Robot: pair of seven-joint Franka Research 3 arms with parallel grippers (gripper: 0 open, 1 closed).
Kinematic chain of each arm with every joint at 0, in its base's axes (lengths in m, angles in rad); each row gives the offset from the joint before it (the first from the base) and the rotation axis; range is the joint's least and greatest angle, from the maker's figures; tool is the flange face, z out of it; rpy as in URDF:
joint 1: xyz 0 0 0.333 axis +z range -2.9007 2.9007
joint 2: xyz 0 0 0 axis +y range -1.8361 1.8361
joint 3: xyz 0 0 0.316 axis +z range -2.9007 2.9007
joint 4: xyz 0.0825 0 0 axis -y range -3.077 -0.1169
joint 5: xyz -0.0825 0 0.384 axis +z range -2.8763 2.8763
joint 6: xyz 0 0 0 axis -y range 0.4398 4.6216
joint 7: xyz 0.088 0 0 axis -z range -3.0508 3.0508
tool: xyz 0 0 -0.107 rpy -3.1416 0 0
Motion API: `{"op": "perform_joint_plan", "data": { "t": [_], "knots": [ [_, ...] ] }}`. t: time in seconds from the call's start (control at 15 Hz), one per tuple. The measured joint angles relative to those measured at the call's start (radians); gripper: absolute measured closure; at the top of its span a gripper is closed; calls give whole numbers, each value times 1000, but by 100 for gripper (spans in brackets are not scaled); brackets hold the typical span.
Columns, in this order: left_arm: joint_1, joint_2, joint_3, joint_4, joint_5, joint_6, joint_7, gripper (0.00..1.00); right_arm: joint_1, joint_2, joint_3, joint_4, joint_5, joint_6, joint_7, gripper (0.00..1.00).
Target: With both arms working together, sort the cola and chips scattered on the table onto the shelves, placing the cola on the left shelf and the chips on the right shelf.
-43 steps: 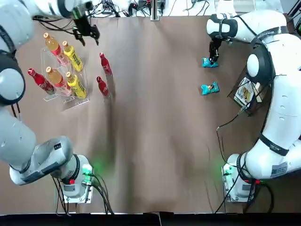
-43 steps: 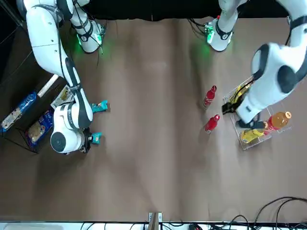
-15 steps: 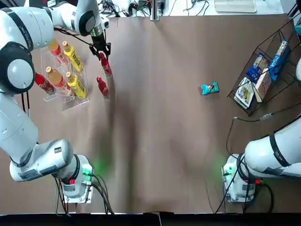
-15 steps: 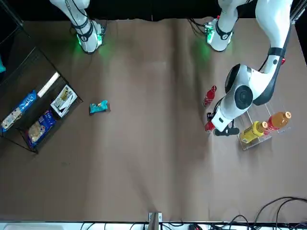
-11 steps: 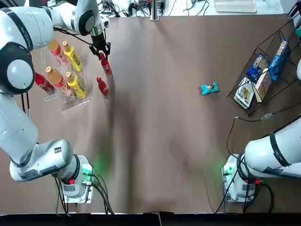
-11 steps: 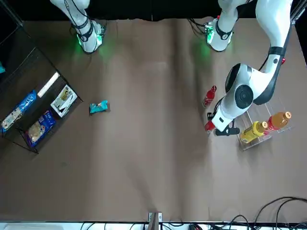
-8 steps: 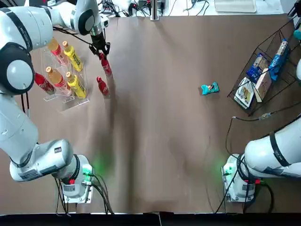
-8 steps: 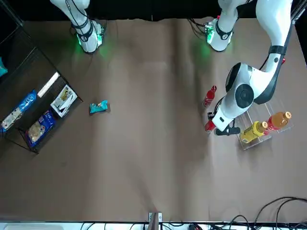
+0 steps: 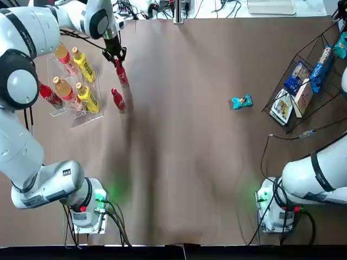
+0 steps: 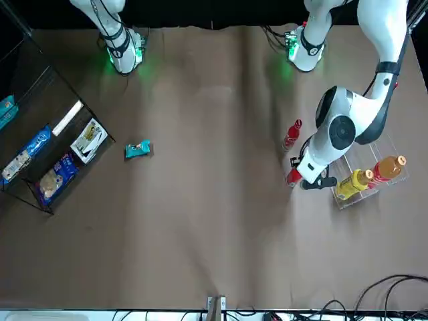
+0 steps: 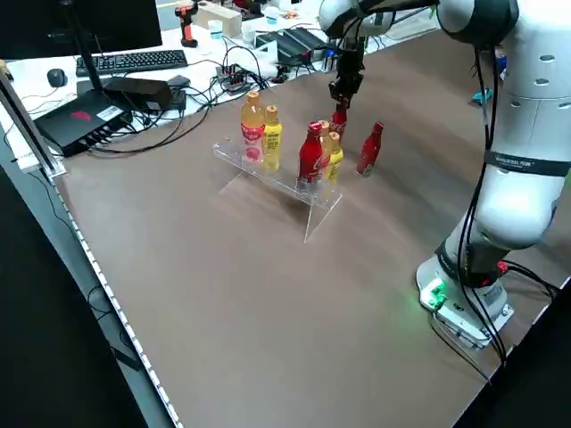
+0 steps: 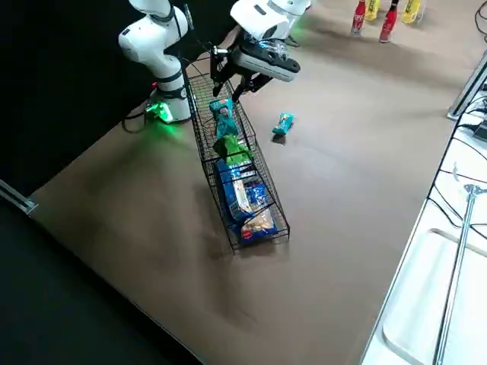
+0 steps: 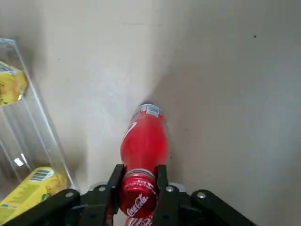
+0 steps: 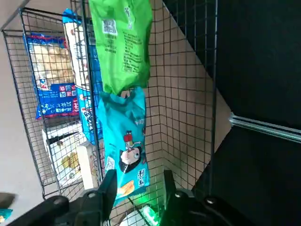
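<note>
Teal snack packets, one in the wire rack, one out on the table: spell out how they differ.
The rack packet sits inside the black wire rack, its end against the green packet; the table packet lies alone on the brown table.
The right gripper is part open above the rack packet, while neither gripper is at the table packet.
Both are teal and crinkly.

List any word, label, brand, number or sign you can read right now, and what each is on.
"Coca-Cola": on the cap of the red bottle between the left gripper's fingers.
Other texts, too small or blurred to read:
Print on the green packet.
Print on the teal packet.
Print on the blue and white packages.
Label on the yellow bottle.
Print on the left arm's dark band.
</note>
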Motion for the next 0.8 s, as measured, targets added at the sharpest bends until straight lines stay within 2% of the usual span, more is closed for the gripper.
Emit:
{"op": "perform_joint_plan", "data": {
  "t": [0.2,0.33,0.53,0.8],
  "knots": [
    [32,-45,3,38,8,-130,63,68,19,-1,10,1,2,-7,-6,53],
    [84,-81,3,76,9,-247,162,68,72,-2,19,3,15,-55,-5,52],
    [177,-135,3,115,10,-360,332,68,152,-2,25,3,129,-97,116,49],
    [299,-205,3,124,10,-431,526,68,196,24,28,-34,290,-78,313,49]
  ]
}}
